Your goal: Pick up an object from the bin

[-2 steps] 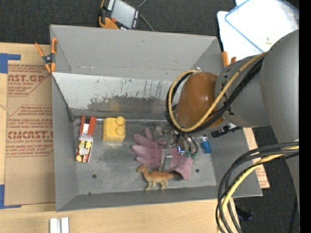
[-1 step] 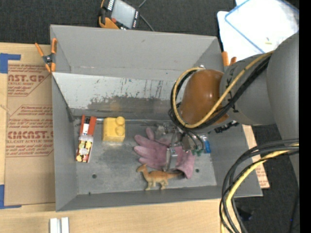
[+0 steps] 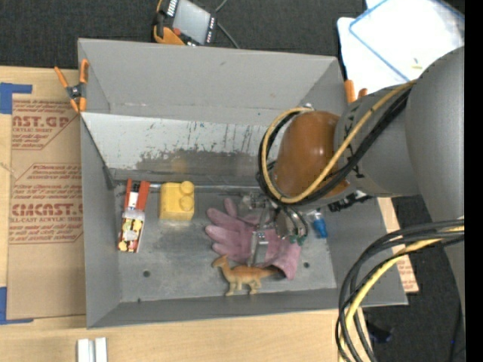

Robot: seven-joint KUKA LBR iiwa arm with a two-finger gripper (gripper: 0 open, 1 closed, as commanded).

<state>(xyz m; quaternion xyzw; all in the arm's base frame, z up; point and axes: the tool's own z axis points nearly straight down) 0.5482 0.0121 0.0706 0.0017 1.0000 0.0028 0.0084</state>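
Bin (image 3: 211,89): grey metal, sloped walls. I run the arm remotely; it enters over the right edge.
Gripper (image 3: 263,241): low over the floor, right of centre, on or just above the pink glove. Wrist w/ orange cover (image 3: 306,153) sits above it.
Claw state: can't tell whether released or clenched; the wrist and cables block my line of sight.
Task thing: pink glove (image 3: 229,232), hand-shaped, flat on the floor, centre-right, towards the near edge. It's the item directly under the gripper.
Step (my judgement): approach/descent done or nearly so; grasp not confirmed, nothing seen lifted.
Next move (my judgement): needs a firm pinch on a fold of the glove, then a straight lift clear of the walls. The glove looks limp, so I expect it to drape and drag.
Risk (my judgement): tan toy animal (image 3: 243,275) touches the glove's near side and may get pulled along.
Count, glove: 1.
Count, toy animal: 1, by the near edge.
Count, yellow block (image 3: 177,202): 1, left of the glove, towards the back wall.
Count, red-white pack (image 3: 133,217): 1, long, near the left wall.
Count, blue piece (image 3: 320,227): 1, small, near the right wall, partly hidden.
Total seen: 5 items, none heaped.
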